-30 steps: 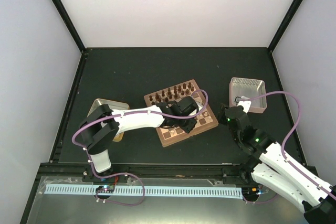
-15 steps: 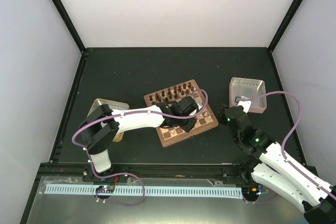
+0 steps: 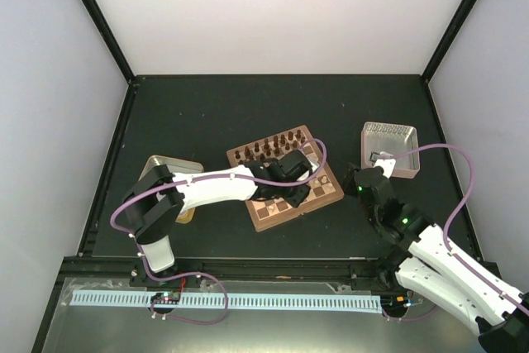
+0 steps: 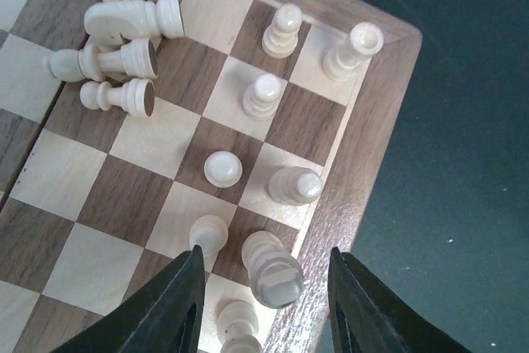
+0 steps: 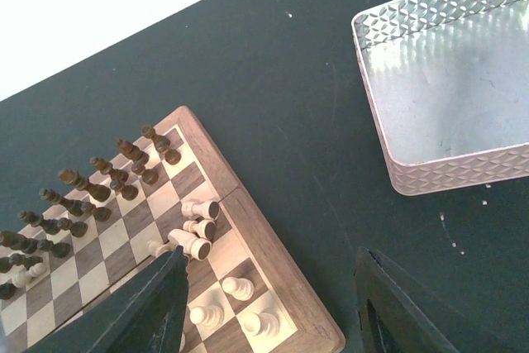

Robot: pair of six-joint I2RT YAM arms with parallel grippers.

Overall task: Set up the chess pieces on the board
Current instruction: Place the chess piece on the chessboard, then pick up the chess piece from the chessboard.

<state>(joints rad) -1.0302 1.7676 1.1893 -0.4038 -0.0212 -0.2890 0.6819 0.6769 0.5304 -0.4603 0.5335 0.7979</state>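
A: Top view. The board [image 3: 266, 214] sits skewed at mid-table [image 3: 207, 113]. What shows on it?

B: Little of its near-right half. The left arm [image 3: 219, 183] lies across it, with the wrist over the squares and a purple cable [image 3: 318, 155] looping above. Dark chessmen [image 3: 269, 148] stand plain along the board's far edge.

A: The left wrist view fills that gap. The cream chess pieces [image 4: 263, 94] stand upright in two rows along one border of the board. Toppled pieces [image 4: 124, 22] lie on their sides further in from that border.

B: Left gripper [image 4: 264, 256]?

A: Over the board's edge row. The jaws are parted, with a black finger [image 4: 178, 307] on each side of a cream king or queen. There is a gap on both sides, so they touch nothing. The piece is upright on a square beside the border.

B: The right wrist view shows the right gripper [image 5: 270, 258] just off the board's right corner, above bare table. Its jaws are wide and hold nothing. This view catches both sets at once: dark ranks far, cream ones near.

A: Surroundings?

B: A pink tray [image 5: 463, 169] with patterned walls sits well right of the board. A second tray [image 3: 165, 163] lies left of the board, half under the left arm. I cannot tell its contents.
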